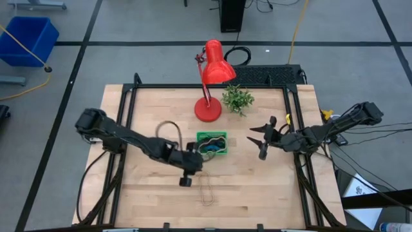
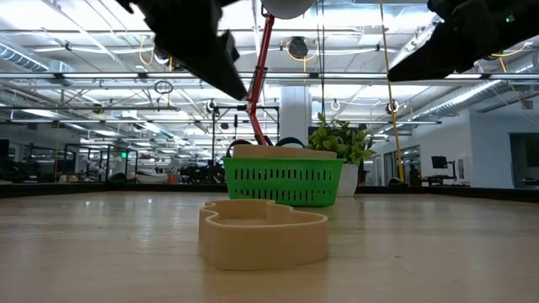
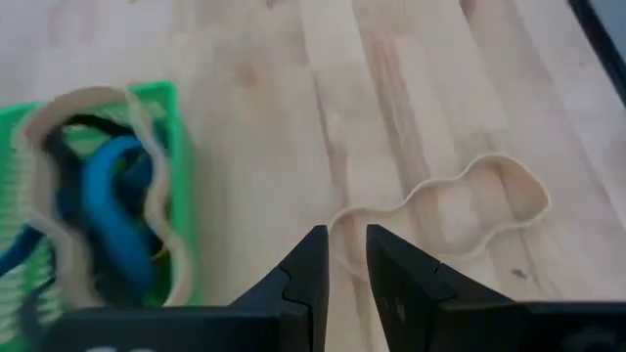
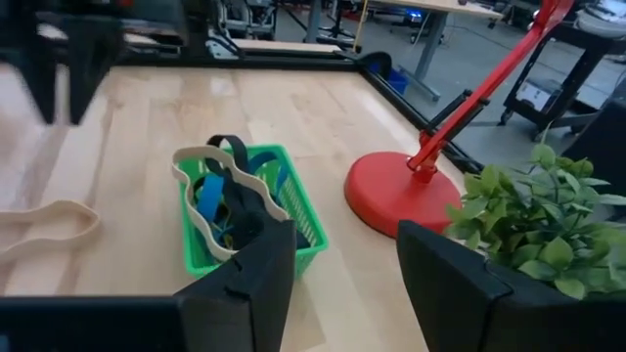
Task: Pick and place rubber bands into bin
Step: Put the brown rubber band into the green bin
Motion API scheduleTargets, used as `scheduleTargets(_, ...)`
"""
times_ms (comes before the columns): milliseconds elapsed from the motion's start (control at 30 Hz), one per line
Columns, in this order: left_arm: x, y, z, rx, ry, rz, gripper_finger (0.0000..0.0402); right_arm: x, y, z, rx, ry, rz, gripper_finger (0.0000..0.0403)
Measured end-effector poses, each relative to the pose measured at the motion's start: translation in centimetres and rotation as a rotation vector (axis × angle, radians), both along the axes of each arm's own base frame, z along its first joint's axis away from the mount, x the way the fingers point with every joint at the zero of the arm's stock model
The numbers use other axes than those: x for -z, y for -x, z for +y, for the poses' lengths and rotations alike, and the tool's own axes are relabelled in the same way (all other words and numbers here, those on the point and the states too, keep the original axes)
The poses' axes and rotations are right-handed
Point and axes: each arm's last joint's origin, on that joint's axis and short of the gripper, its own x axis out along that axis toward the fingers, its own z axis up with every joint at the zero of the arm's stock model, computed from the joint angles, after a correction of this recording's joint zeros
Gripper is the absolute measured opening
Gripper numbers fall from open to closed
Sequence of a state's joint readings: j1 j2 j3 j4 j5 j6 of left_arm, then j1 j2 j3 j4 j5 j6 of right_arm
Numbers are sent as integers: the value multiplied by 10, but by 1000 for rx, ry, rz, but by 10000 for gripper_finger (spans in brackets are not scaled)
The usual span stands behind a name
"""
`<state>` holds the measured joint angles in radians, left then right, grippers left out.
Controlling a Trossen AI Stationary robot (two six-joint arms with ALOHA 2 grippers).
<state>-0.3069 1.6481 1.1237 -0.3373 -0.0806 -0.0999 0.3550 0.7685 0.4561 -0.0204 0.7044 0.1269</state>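
Left to right across the table. The left gripper [image 1: 186, 181] hangs low over the bare wood just in front of the bin [image 1: 212, 144]; its fingers [image 3: 311, 284] stand a narrow slit apart and hold nothing. Directly past their tips lies one tan rubber band [image 3: 445, 207], a thin wavy loop resting flat on the table [image 1: 257, 193], apart from the bin and from the fingers. Seen at table height it [image 2: 263, 231] stands on edge as a low ribbon wall, so it is likely light, soft and easily deformed; it would probably slide or fold if nudged sideways. A sound place to take it is across a single strand at one of the inward waves, one finger inside the loop and one outside, closing fully since the strand is thin.

The green bin already holds several bands: a tan one [image 4: 235, 200] draped over the rim, with blue and black ones beneath.

Behind the bin stand a red lamp [image 1: 211, 77] and a small plant [image 1: 238, 98].

The right gripper [image 1: 262, 137] waits above the table right of the bin, fingers wide apart and empty.
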Motion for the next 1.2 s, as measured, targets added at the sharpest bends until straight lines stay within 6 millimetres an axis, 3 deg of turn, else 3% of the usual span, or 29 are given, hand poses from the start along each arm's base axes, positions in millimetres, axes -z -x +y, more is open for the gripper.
scheduleTargets(300,29,-33,-12,-180,125,102,77,1,0,-1,1,20,16,176)
scheduleTargets(433,43,-35,-13,-271,175,147,77,1,0,-1,1,19,15,173)
scheduleTargets(767,73,-36,-24,-299,157,236,76,1,0,-2,0,20,17,175)
scheduleTargets(1200,71,-35,-22,-327,130,221,76,1,0,-1,-8,42,25,174)
